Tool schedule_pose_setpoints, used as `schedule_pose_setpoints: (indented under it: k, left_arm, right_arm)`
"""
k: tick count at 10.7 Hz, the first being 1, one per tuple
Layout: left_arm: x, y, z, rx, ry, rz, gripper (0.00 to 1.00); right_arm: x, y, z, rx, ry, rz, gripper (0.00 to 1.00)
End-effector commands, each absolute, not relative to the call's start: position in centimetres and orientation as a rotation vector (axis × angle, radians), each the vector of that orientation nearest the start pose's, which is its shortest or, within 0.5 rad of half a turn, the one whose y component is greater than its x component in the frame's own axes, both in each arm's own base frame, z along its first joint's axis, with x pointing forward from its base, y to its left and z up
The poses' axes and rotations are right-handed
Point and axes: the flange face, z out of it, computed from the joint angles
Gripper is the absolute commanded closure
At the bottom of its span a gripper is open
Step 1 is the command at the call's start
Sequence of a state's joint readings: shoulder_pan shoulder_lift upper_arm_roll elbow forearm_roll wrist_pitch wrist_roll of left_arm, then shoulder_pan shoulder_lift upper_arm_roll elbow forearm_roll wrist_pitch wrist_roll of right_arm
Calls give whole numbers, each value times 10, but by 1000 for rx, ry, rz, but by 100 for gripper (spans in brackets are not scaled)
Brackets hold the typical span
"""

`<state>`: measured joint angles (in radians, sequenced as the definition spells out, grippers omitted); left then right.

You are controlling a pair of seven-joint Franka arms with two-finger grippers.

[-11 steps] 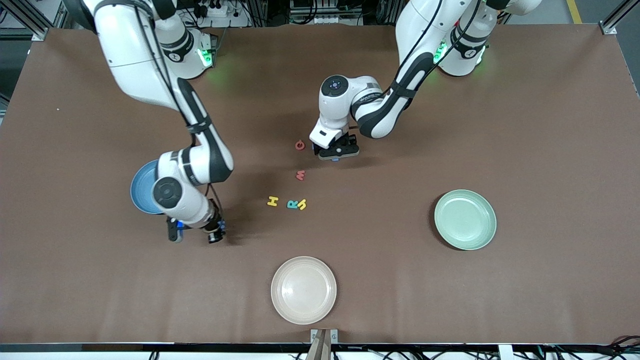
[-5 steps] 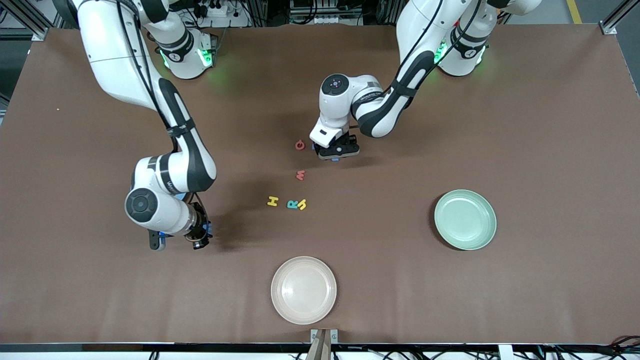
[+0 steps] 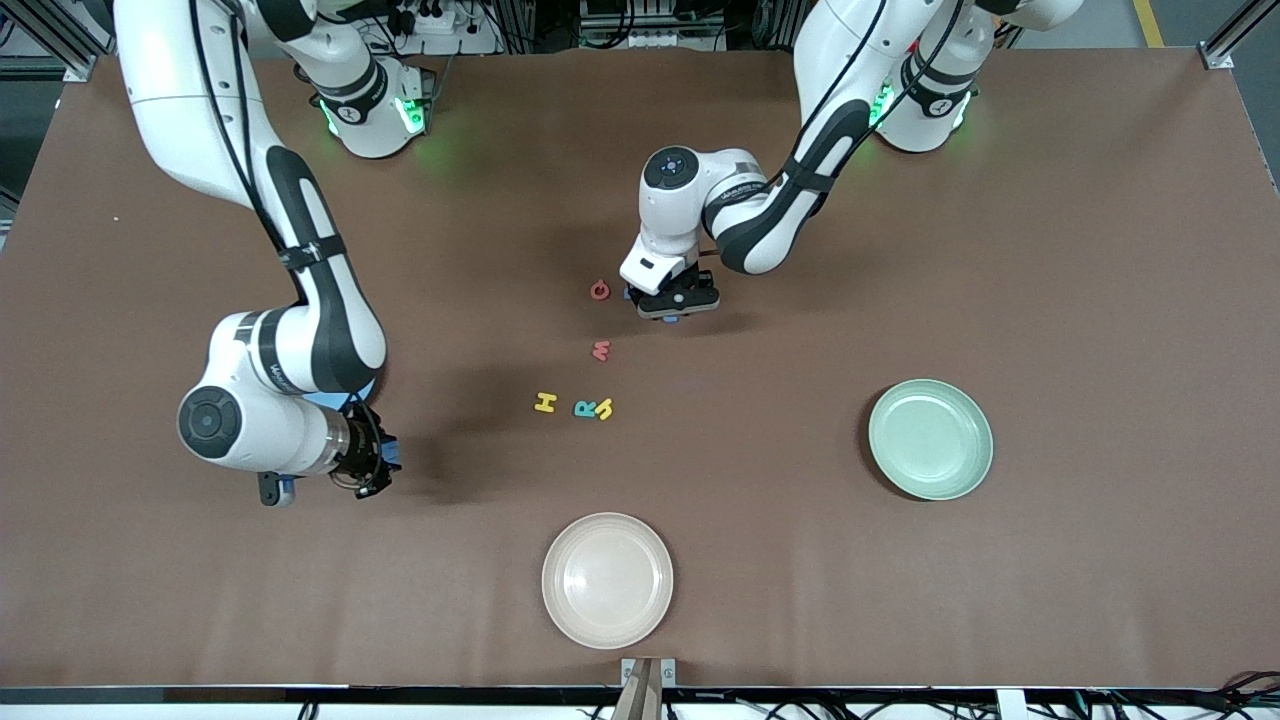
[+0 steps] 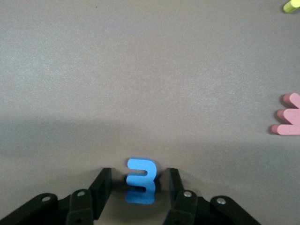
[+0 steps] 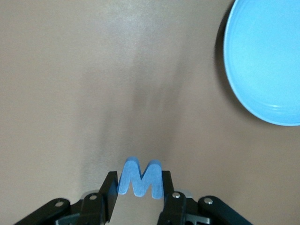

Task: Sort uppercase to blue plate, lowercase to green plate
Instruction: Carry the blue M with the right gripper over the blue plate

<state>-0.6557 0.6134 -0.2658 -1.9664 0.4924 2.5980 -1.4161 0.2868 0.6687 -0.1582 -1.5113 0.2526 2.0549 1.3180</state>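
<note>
My right gripper [image 3: 325, 475] is shut on the big blue M [image 5: 140, 179] and holds it over bare table beside the blue plate [image 5: 267, 61]. In the front view only a sliver of the blue plate [image 3: 340, 400] shows under the right arm. My left gripper [image 3: 675, 305] is down at the table, open around the small blue m [image 4: 140, 180], with a gap on each side. Red Q [image 3: 599, 290] lies beside it. Red m/w [image 3: 600, 350], yellow H [image 3: 545, 402], teal R [image 3: 584, 408] and yellow h [image 3: 604, 408] lie nearer the camera. The green plate [image 3: 930, 438] is empty. I cannot make out the blue a.
An empty cream plate [image 3: 607, 580] sits near the table's front edge. The left wrist view also shows the red m/w [image 4: 288, 122] and the tip of the yellow h [image 4: 291, 5].
My right arm has swung toward its own end of the table with the blue M, and now covers most of the blue plate. The left gripper has stayed put.
</note>
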Motion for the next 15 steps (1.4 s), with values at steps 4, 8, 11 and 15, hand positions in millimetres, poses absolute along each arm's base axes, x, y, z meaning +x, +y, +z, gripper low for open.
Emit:
schedule_pose_setpoints:
  k: [4,8,11,15]
  left_arm:
    - [364,-489,164,-3136,-191,-220,60]
    - [366,-488,165,-3137,-189,-222,66]
    - [366,-489,166,-3138,-188,-224,73]
    - [368,-489,168,-3140,-189,-229,83]
  right_arm:
    - [669,74,283,-2613,1743,464,100]
    - [652,48,283,-2741,1610,473,100]
    - [631,25,276,-2811,1508,494,100]
    - [590,-16,263,-2879,1314,447,100]
